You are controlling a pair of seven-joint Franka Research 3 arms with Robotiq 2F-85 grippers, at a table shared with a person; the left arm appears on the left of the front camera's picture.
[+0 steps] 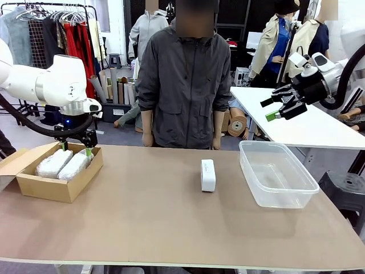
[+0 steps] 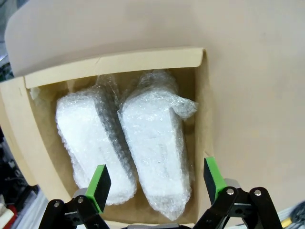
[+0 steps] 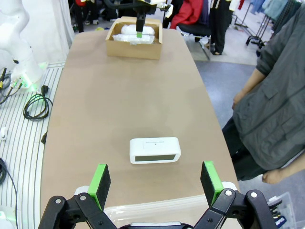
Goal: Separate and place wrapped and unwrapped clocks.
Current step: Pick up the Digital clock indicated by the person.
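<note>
Progress: both wrapped clocks [image 1: 63, 164] lie side by side in the cardboard box [image 1: 57, 191]. The unwrapped clock [image 1: 208, 174] stands mid-bench, near the clear tub [image 1: 279, 200] but not yet in it, so that's your remaining step. Left claw [image 1: 76, 149] hangs over the box, wide open, gripping nothing. Right claw [image 1: 269, 110] is raised above the tub, wide open and empty too.

The counter [image 1: 171, 228] is viewed frontally toward the person [image 1: 182, 85]; the cardboard box [image 2: 202, 114] is seen closely from above by the left wrist, distantly by the right.
</note>
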